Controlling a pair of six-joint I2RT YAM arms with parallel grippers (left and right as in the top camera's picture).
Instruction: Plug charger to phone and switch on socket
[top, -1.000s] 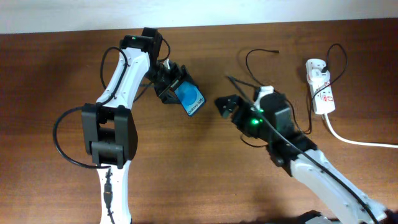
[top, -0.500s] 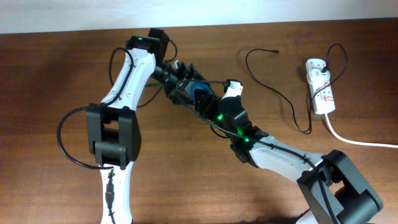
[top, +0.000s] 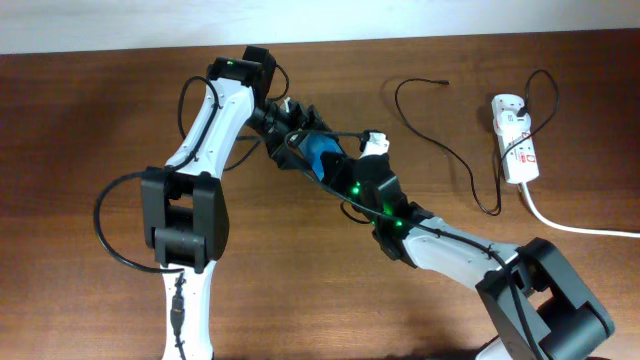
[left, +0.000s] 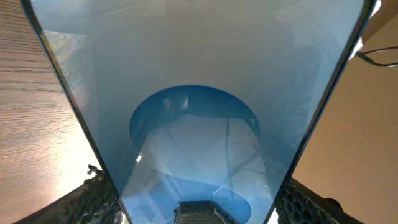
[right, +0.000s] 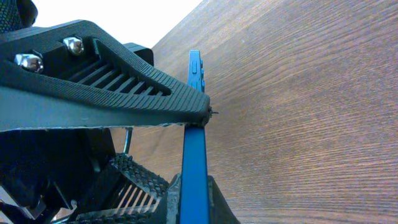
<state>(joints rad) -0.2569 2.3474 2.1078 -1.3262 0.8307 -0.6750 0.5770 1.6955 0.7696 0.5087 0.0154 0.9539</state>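
The phone (top: 322, 156), with its blue screen, is held up off the table between both arms. My left gripper (top: 297, 140) is shut on it across its width. In the left wrist view the phone's screen (left: 199, 93) fills the frame, with fingers (left: 93, 200) at both lower corners. My right gripper (top: 338, 166) is shut on the phone's thin blue edge (right: 194, 143), which runs up between its jaws (right: 194, 202). The charger (top: 430, 81) lies loose on the table at the back, its tip free. The socket (top: 516, 140) lies at the far right.
A thick white cord (top: 570, 227) runs from the socket off the right edge. The left gripper's black ribbed finger (right: 106, 87) crosses the upper left of the right wrist view. Bare wooden table (top: 80, 120) lies to the left and front.
My right arm swung left from the table's middle to the phone and shut its open jaws on the phone's edge. The left arm shifted the phone slightly right.
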